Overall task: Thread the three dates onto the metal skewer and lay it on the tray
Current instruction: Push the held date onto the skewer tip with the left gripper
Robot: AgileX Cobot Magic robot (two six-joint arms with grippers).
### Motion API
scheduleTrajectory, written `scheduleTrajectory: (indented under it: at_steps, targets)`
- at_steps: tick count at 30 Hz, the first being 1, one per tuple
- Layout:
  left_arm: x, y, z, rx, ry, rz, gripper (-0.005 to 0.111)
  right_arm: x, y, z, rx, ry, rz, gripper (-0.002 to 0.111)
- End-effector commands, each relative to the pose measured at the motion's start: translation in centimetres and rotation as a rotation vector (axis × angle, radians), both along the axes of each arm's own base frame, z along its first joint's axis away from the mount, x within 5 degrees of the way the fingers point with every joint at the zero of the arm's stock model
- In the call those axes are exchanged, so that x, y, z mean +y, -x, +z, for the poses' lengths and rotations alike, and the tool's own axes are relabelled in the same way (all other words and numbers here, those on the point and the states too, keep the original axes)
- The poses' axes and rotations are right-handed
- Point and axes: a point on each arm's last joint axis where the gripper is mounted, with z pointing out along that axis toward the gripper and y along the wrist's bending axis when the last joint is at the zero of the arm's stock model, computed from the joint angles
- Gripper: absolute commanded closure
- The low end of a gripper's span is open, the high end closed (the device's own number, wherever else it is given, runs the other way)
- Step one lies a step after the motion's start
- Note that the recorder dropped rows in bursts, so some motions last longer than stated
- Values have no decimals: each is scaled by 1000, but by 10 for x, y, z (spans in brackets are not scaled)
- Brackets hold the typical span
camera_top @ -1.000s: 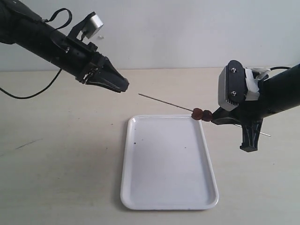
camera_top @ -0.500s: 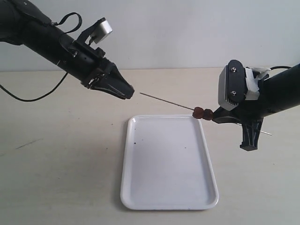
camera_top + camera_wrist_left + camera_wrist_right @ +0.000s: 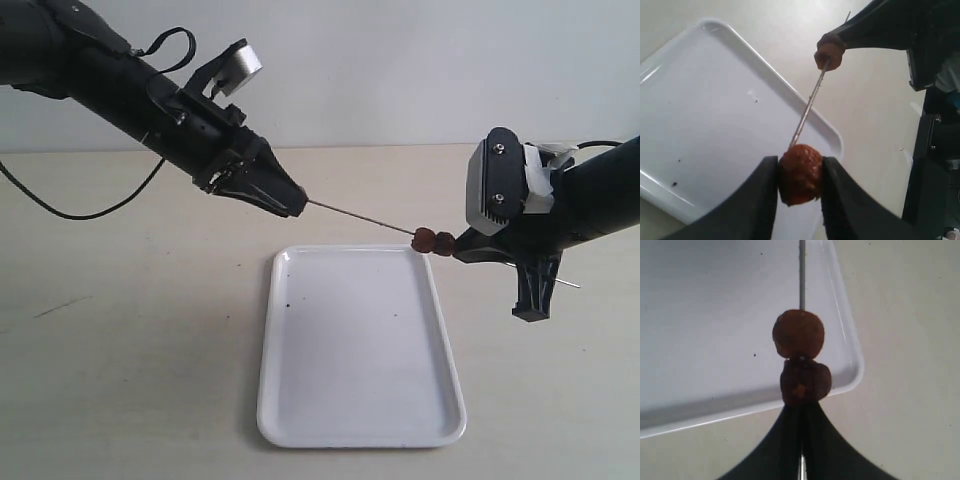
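**Ana:** Left wrist view shows the left gripper [image 3: 800,161] clenched on the third date [image 3: 800,175], with the tip of the metal skewer [image 3: 807,107] meeting its face. Is it pierced yet?

**Ben:** I cannot tell. I'd push straight along the rod, through the date's middle, squeezing lightly so it neither splits nor rolls.

**Ana:** And the far end?

**Ben:** The right gripper [image 3: 462,250] is clamped on the skewer, with two dates [image 3: 433,241] threaded just ahead of its fingers. It should brace, or the thin rod may bend.

**Ana:** Where's the tray [image 3: 350,350]?

**Ben:** Beneath the span, toward the near edge of the tabletop [image 3: 120,350]. Laying down comes afterwards.
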Motion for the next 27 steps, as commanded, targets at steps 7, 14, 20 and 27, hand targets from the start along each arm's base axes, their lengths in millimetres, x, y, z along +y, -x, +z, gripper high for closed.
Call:
scheduleTrajectory:
  at_steps: [7, 14, 20, 27]
  targets:
    - [-2, 2, 2, -19, 10, -17, 77, 4, 3, 1, 18, -19, 57, 108]
    - [1, 1, 1, -46, 7, -34, 77, 5, 5, 1, 32, -32, 75, 108]
    - [10, -4, 1, -83, 10, -42, 77, 6, 6, 1, 42, -42, 87, 108]
    - [7, -3, 1, -105, 14, -65, 77, 8, 7, 2, 50, -55, 102, 108]
